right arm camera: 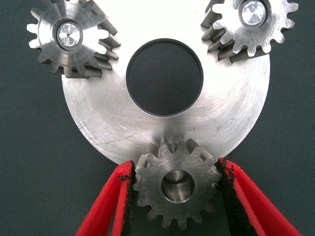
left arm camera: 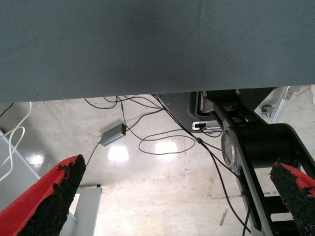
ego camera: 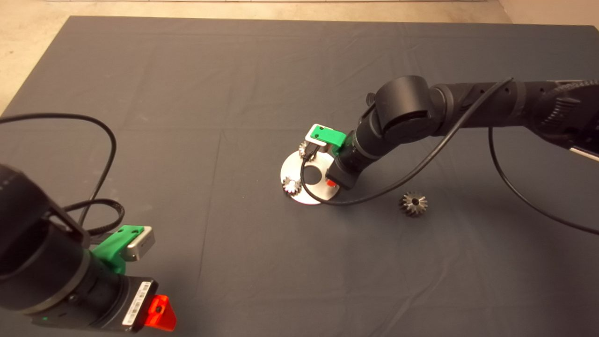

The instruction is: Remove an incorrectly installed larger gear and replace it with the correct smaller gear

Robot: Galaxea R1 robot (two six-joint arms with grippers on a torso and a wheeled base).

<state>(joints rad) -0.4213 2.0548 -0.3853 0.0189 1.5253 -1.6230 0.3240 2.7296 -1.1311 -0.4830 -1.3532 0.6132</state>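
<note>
Smaller gear (right arm camera: 178,189) sits right at the rim of the round silver plate (right arm camera: 147,132), and the right wrist view has it framed between both red fingers (right arm camera: 110,206), black pads pressed against its teeth on either side, so the right gripper (right arm camera: 176,196) is pinching it. A shiny peg shows down inside its centre hole. On the same plate, 2 lighter silvery small gears (right arm camera: 71,37) ride on their own pegs, spaced around a large round opening in the plate's middle.

Up in the head view, the right arm (ego camera: 421,112) reaches in from 3 o'clock and bends down over the plate (ego camera: 292,168), its green-and-black wrist covering the plate's 3 o'clock side, so the held gear itself is hidden there. 1 silvery gear (ego camera: 291,186) shows at the plate's 8 o'clock edge, another peeks out at about 12.

Larger gear (ego camera: 413,203) lies loose on the dark mat (ego camera: 187,93), flared teeth out, at roughly 4 o'clock from the plate and well apart from it.

Left gripper (left arm camera: 182,196) waits at the mat's 7 o'clock corner, fingers spread wide with nothing between them; its camera looks past the mat's edge at the floor and some cables (left arm camera: 162,142).
</note>
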